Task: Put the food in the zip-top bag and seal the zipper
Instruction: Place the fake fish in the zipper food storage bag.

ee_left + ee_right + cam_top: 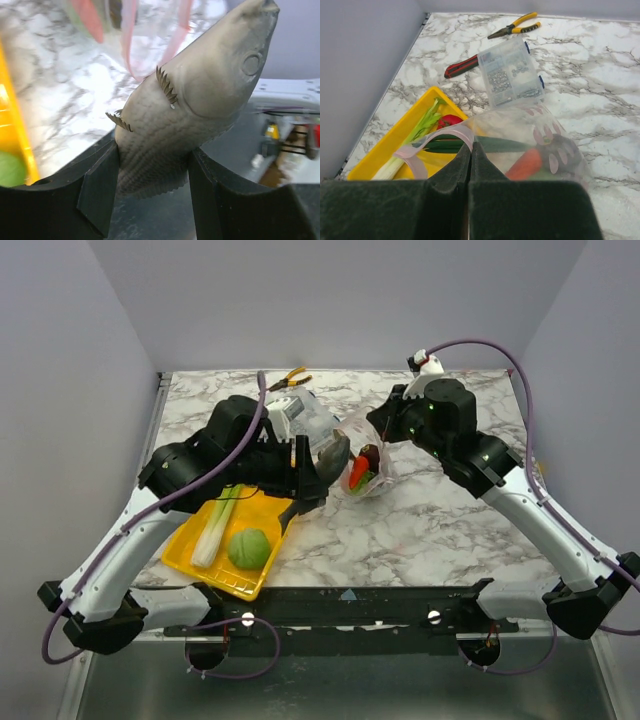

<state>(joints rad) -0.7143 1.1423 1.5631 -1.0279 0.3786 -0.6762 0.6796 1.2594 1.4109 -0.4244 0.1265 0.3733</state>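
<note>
Grasping grey fish (200, 90) in left gripper (154, 155), just left of zip-top bag (520, 130); pinching its zipper (440, 137) with right gripper (471, 150). Behind bag, clear box (510, 72), pliers (515, 26); left, yellow tray (175, 560) holding leek (215, 530), cabbage (249, 548).

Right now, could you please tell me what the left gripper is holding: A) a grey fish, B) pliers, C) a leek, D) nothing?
A: the left gripper is shut on the grey fish, while the leek lies in the yellow tray.

The left arm (118, 552) and right arm (540, 520) are white, black-jointed, purple-cabled.
</note>
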